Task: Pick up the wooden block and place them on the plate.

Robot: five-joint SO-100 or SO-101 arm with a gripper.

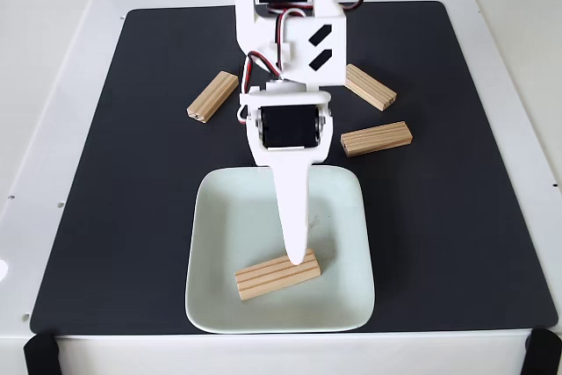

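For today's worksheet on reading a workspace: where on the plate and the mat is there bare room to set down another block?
Free: the plate's upper left, above the block lying on it; the mat's wide right side; the mat's left side below the left block. Crowded: behind the plate, around the arm, and at the claw.

- Bright, even light from above, sharp focus throughout.
- Soft, faint shadows under the arm (285,85) on the plate (219,243).
- White table (53,59) nearly washes out.
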